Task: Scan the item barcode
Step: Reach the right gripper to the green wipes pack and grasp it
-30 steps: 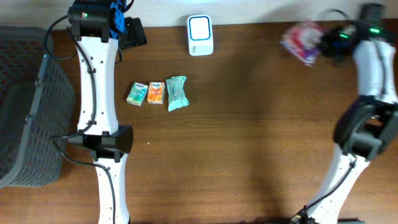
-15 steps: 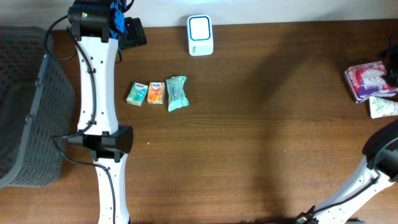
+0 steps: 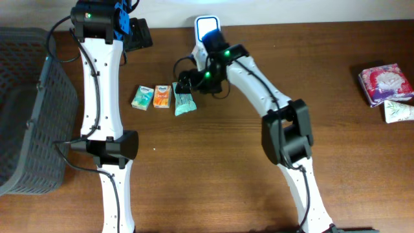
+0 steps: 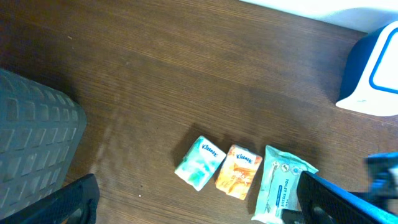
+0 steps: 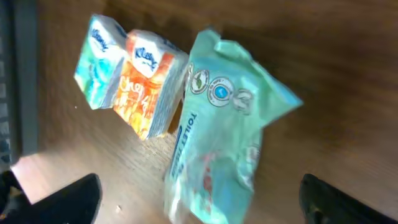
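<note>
- No scan is under way: nothing is held up to the scanner (image 3: 207,27) at the back of the worktop (image 3: 246,168).
- The teal wipes pack (image 3: 184,101) lies flat just beside two small tissue packs (image 3: 152,97). It is probably the next item.
- A pink pack (image 3: 386,83) and a white pack (image 3: 399,111) lie together at the right edge, possibly already scanned.
- The right arm stretches across the worktop, its right fingers (image 5: 68,202) spread wide above the wipes pack, grasping nothing.
- The left arm reaches toward the back edge, its left fingers (image 4: 59,202) released and empty.
</note>
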Controlling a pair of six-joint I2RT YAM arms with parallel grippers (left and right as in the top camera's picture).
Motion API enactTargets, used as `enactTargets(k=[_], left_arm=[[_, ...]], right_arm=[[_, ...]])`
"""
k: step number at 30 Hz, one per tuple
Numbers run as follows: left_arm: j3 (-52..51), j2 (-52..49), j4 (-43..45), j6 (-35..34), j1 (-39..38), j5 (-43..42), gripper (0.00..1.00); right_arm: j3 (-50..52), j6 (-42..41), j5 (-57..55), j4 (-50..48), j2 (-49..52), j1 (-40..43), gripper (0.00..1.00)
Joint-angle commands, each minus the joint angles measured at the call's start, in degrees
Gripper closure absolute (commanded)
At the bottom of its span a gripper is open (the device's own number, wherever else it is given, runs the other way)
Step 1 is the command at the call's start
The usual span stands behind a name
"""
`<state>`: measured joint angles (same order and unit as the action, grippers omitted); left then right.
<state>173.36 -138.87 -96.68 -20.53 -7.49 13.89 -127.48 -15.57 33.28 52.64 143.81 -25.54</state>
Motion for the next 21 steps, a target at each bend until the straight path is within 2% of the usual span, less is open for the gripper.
enactTargets(k=[1,2,3,5,6,9,10,11,12,13,16,18,20,21], left_arm=[[0.11,0.24,-0.04,0.31,-0.11,0.02,0.01],[0.11,0.24,-0.02,0.31,-0.11,0.02,0.01],[0.11,0.24,-0.02,0.28,-0.11,0.02,0.01],[0.11,0.24,-0.04,0.28,-0.11,0.02,0.01],[0.11,0.24,-0.04,0.31,-0.11,0.02,0.01],[0.11,0.24,-0.02,0.28,-0.11,0.02,0.01],[0.11,0.24,-0.02,0.31,-0.11,0.02,0.01],[0.11,0.24,-0.02,0.28,-0.11,0.02,0.01],[0.11,0.24,-0.04,0.31,-0.11,0.02,0.01],[0.11,0.24,-0.04,0.31,-0.11,0.02,0.01],[0.11,0.24,-0.02,0.31,-0.11,0.02,0.01],[0.11,0.24,-0.02,0.31,-0.11,0.02,0.01],[0.11,0.24,-0.02,0.31,-0.11,0.02,0.01],[0.11,0.24,-0.02,0.28,-0.11,0.02,0.01]], right_arm=[[0.11,-2.78,0.57,-0.26,2.75,-2.14,0.17],[0.11,-2.73,0.52,-0.17,3.26,-2.40,0.32],[0.11,-2.73,-0.55,0.24,3.30,-2.43,0.57],[0.09,-2.75,-8.61,4.76,3.23,-1.92,0.93],[0.07,-2.75,-10.19,6.75,3.08,-1.38,0.94],[-0.04,-2.73,-22.21,20.28,-1.03,2.89,0.91],[-0.04,-2.71,-26.40,23.85,-2.23,4.02,0.80],[-0.09,-2.10,-27.41,25.59,-2.99,4.94,0.66],[-0.09,-1.62,-27.34,26.23,-3.28,5.51,0.36],[-0.09,-1.62,-27.32,26.64,-3.28,5.77,0.16],[-0.09,-1.92,-23.67,27.36,-3.28,4.50,0.18],[-0.09,-4.11,-26.73,27.39,-3.28,3.32,0.27],[-0.17,-5.16,-33.88,27.65,-3.30,2.19,0.42],[-1.40,-6.45,-34.71,28.85,-3.32,2.14,0.36]])
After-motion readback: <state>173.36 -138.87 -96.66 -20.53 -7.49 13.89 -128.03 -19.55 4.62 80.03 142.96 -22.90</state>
